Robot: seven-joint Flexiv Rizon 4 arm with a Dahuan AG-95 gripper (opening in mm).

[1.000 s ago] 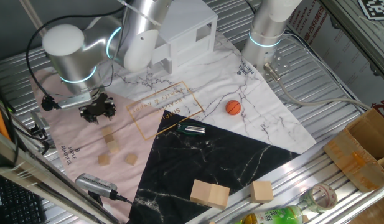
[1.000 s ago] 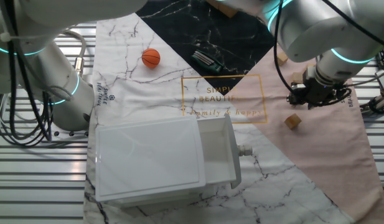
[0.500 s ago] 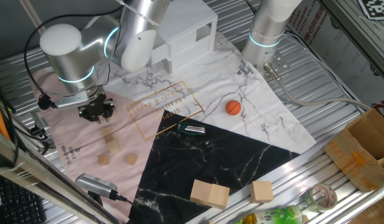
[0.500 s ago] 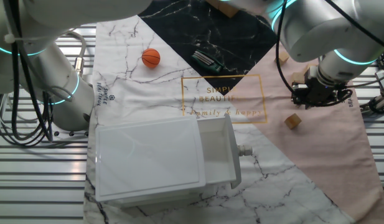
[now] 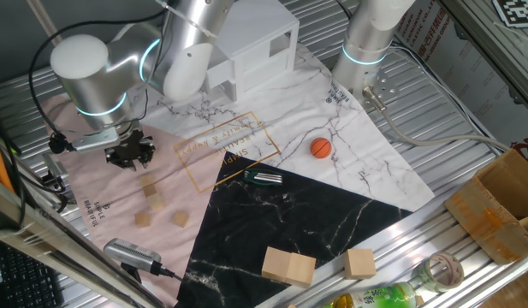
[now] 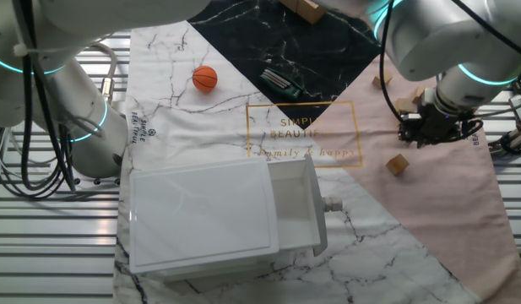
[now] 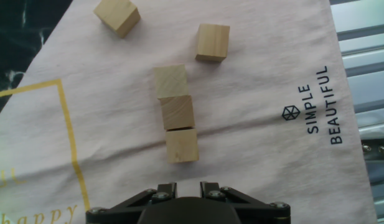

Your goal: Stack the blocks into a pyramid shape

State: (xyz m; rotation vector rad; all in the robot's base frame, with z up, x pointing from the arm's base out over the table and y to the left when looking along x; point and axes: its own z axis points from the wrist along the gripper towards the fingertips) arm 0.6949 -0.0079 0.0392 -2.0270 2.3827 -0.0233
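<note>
Holding still, the tool (image 5: 129, 155) hovers by the blocks (image 7: 177, 114).

An orange ball (image 5: 321, 148) lies on the marble cloth (image 5: 358, 162); white drawer box (image 6: 218, 219), three large wooden blocks (image 5: 288, 266) nearby.

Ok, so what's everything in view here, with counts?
small wooden cubes: six, light tan, on pink cloth; three in a row, three loose
orange ball: one, on white marble cloth
large wooden blocks: three, pale, at black cloth's edge
drawer box: one, white, drawer open
small gadget: one, dark, by black cloth's corner
bottle: one, green label, table edge
cardboard box: one, brown
arm: silver
gripper: black, over pink cloth, holding nothing
</note>
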